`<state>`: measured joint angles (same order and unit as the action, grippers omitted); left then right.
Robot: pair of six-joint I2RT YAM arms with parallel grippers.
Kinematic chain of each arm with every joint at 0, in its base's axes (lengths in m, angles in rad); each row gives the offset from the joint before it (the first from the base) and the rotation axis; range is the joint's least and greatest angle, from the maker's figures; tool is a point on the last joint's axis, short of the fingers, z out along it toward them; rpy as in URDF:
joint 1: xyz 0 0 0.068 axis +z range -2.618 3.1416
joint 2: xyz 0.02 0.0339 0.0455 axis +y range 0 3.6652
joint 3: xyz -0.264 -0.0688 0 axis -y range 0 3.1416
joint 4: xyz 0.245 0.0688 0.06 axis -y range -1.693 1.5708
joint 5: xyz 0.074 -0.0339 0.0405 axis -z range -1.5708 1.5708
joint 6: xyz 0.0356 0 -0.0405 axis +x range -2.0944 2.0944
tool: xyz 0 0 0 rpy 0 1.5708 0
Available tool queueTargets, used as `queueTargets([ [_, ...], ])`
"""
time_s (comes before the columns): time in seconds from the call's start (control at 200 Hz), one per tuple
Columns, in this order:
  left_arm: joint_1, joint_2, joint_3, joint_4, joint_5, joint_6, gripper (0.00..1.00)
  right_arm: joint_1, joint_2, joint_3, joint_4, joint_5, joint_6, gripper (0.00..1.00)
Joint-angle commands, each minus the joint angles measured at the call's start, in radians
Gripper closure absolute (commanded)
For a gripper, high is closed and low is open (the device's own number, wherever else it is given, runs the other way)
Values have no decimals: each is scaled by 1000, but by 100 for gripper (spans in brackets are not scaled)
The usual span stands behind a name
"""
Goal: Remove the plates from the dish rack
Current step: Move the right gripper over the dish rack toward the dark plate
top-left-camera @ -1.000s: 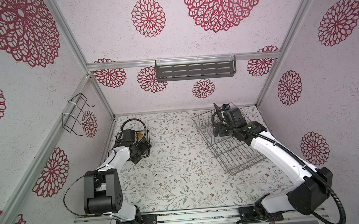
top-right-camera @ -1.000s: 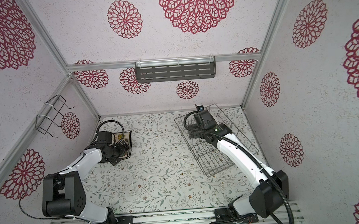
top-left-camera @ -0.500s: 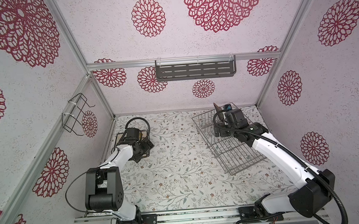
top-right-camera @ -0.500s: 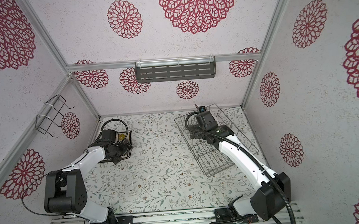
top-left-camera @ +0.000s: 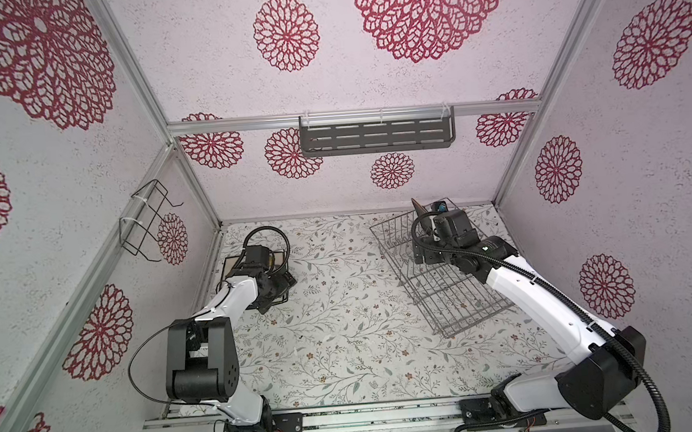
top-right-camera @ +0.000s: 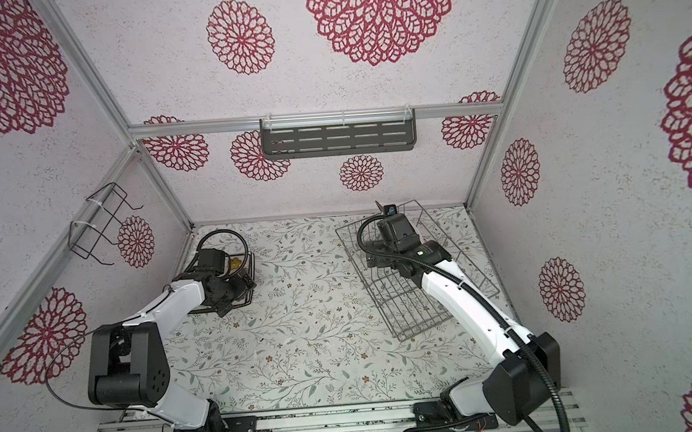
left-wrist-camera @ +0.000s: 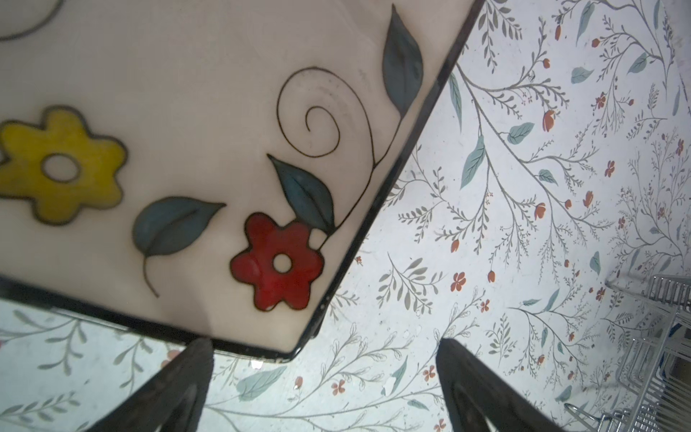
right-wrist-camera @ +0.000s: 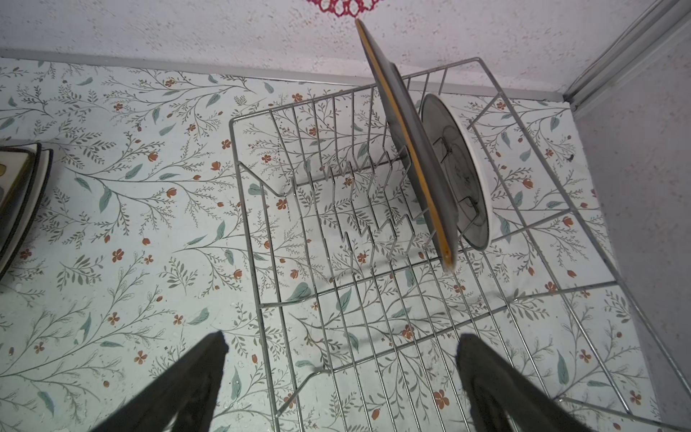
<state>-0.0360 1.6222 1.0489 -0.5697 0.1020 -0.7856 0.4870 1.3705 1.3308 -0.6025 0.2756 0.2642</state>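
Left pincer [left-wrist-camera: 323, 344] barely moved; two plates [right-wrist-camera: 407, 142] in rack [right-wrist-camera: 374, 291]

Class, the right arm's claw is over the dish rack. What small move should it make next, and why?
Probably ease the right claw forward toward the nearer, tilted yellow-edged plate. The claw is open and empty, and that plate and a round plate behind it stand in the dish rack, waiting to be unloaded.
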Motion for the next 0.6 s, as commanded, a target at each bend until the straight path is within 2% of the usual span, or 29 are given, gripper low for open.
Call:
queueTargets([
  [0.0,-8,18,27,-1,13,11,3,-7,-51,-11,0,10,18,1],
  [0.43,-58,-53,44,-46,-38,8,3,-14,-57,-21,6,3,6,1],
  [0.591,-123,-158,15,0,-109,95,3,-25,-50,7,-22,14,-62,3],
])
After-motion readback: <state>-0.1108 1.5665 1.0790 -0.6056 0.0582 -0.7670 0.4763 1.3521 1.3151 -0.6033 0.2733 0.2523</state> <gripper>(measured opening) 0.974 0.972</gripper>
